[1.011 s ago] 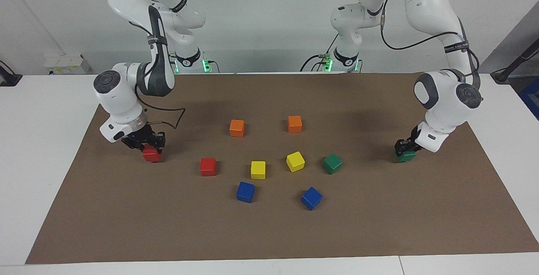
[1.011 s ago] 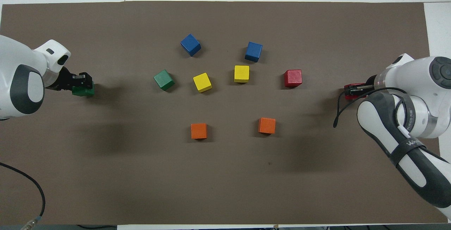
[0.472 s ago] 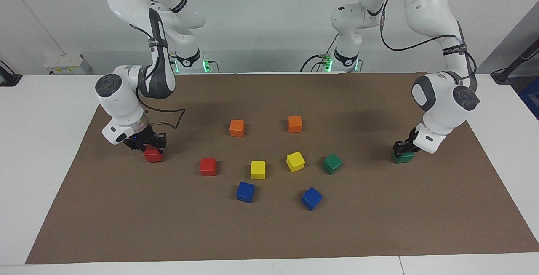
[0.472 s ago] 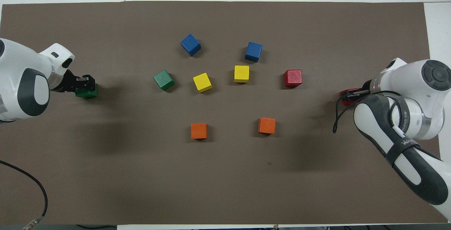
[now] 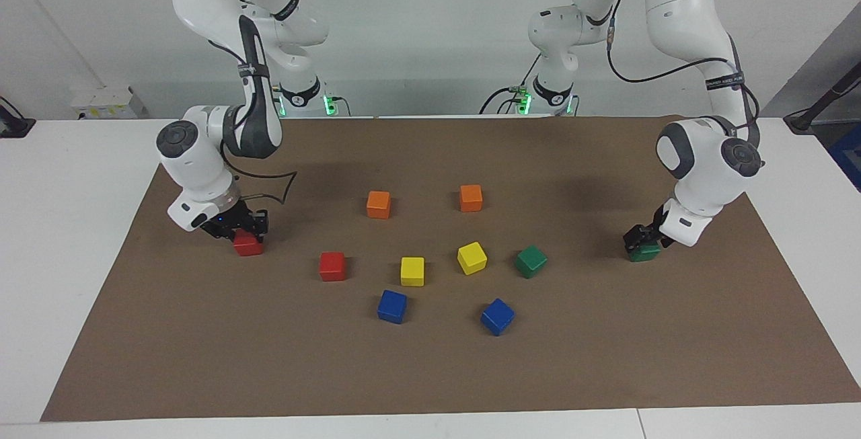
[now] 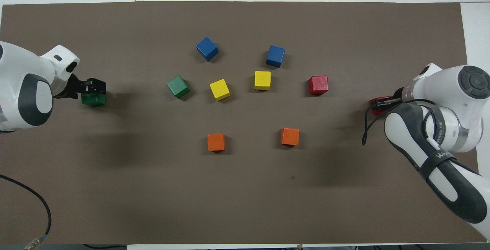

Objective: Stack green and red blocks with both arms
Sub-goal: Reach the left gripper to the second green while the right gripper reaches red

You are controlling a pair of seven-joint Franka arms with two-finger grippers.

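At the left arm's end of the mat, a green block point(image 5: 647, 253) point(image 6: 93, 100) rests on the mat. My left gripper point(image 5: 639, 240) point(image 6: 94, 88) stands open around its top. At the right arm's end, my right gripper point(image 5: 243, 232) point(image 6: 379, 103) is shut on a red block point(image 5: 247, 245) point(image 6: 376, 110), low at the mat. A second green block point(image 5: 531, 261) point(image 6: 178, 86) and a second red block point(image 5: 332, 266) point(image 6: 318, 85) lie loose in the middle row.
Two orange blocks point(image 5: 379, 204) point(image 5: 471, 197) lie nearer the robots. Two yellow blocks point(image 5: 412, 271) point(image 5: 471, 257) sit between the loose red and green ones, and two blue blocks point(image 5: 392, 306) point(image 5: 498, 316) lie farther out. The brown mat point(image 5: 430, 372) covers the white table.
My left gripper's fingers have opened off the green block, which stays on the mat. My right gripper has shifted slightly toward the mat's middle with the red block.
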